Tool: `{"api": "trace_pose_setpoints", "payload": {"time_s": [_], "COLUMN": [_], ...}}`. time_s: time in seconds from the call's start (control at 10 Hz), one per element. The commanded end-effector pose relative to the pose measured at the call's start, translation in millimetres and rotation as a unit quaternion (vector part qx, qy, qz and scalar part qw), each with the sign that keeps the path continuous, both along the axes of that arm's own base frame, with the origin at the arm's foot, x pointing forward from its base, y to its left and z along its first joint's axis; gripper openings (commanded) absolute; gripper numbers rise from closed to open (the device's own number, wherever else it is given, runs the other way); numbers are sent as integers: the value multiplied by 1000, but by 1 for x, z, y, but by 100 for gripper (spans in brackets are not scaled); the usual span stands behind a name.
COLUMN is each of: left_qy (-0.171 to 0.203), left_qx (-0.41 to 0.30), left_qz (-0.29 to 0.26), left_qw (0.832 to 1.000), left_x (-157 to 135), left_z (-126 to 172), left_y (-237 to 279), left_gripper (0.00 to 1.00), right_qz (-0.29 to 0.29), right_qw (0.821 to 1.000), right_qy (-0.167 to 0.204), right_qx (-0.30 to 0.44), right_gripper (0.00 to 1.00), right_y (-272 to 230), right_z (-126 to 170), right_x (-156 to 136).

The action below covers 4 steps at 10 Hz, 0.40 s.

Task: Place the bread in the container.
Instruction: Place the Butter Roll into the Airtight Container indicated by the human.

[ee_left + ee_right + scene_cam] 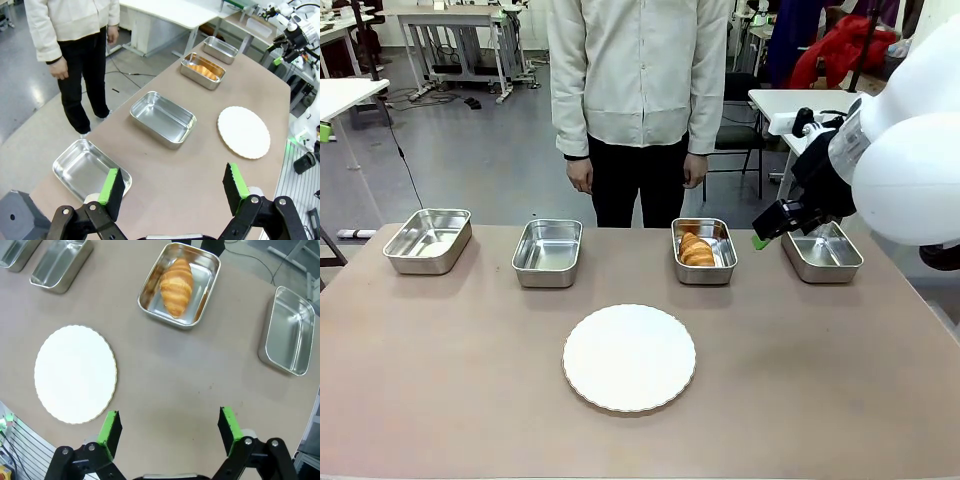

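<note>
The croissant [176, 286] lies inside the steel pan [205, 307] at upper centre of the frame, so placing looks done. The right claw [169, 427], jaws wide and empty, should lift straight clear above the worktop [165, 375] without nudging that pan.

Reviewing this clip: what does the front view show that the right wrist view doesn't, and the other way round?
Front view alone: the person standing at the far side of the table, arms down, and all four steel pans in one row, including the far-left pan. Right wrist view alone: a top-down look between the right hand's open green-padded fingers, with bare table under them. Shared: the croissant lying inside the third pan, the empty white plate and the empty rightmost pan.
</note>
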<state>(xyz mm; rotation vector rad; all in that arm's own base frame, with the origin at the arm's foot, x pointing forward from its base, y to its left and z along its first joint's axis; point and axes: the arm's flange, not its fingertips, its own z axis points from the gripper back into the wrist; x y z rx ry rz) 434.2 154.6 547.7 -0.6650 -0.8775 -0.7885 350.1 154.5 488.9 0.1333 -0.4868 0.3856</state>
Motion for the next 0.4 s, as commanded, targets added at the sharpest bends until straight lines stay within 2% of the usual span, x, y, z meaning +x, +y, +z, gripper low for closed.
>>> {"api": "trace_pose_setpoints", "payload": {"time_s": [0.0, 0.3], "left_qy": [-7, -7], "left_qx": [-3, -3], "left_qz": [-6, -6], "left_qw": [1000, 1000], "left_x": [-1, -1], "left_z": [0, 0], "left_y": [1, 1], "left_gripper": [100, 100], "right_qz": [-1, -1], "right_qw": [1000, 1000], "right_qy": [-5, -5], "right_qx": [5, 5], "right_gripper": [100, 100], "right_y": [1, 1], "right_z": [0, 0], "right_x": [2, 2]}}
